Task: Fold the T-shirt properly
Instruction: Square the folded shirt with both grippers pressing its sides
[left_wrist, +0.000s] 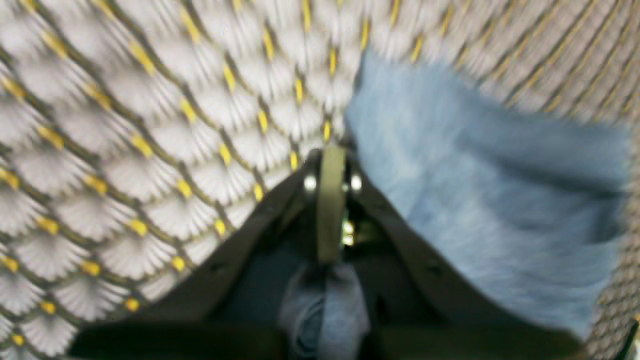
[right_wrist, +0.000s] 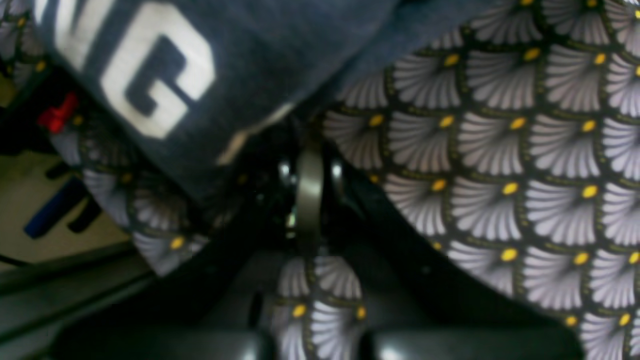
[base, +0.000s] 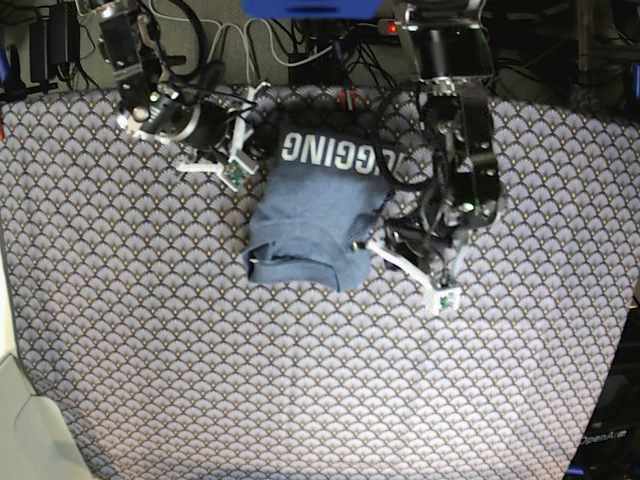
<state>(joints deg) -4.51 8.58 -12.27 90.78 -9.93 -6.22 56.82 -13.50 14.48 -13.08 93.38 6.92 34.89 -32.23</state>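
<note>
The slate-blue T-shirt (base: 305, 215) lies partly folded at the back middle of the table, with its white lettering (base: 325, 150) facing up at the far end. My left gripper (base: 362, 243) is at the shirt's near right edge. In the blurred left wrist view it (left_wrist: 331, 150) is shut, with blue shirt cloth (left_wrist: 325, 305) visible behind the fingers and the rest of the shirt (left_wrist: 475, 190) to the right. My right gripper (base: 240, 150) is at the shirt's far left corner. In the right wrist view it (right_wrist: 310, 150) is shut at the edge of the lettered shirt (right_wrist: 200, 75). I cannot tell whether it pinches cloth.
The scallop-patterned tablecloth (base: 150, 320) covers the whole table. Cables and black equipment (base: 320, 50) crowd the back edge. A white object (base: 20, 420) is at the front left corner. In the right wrist view a red clip (right_wrist: 57, 112) and the floor show beyond the table's edge.
</note>
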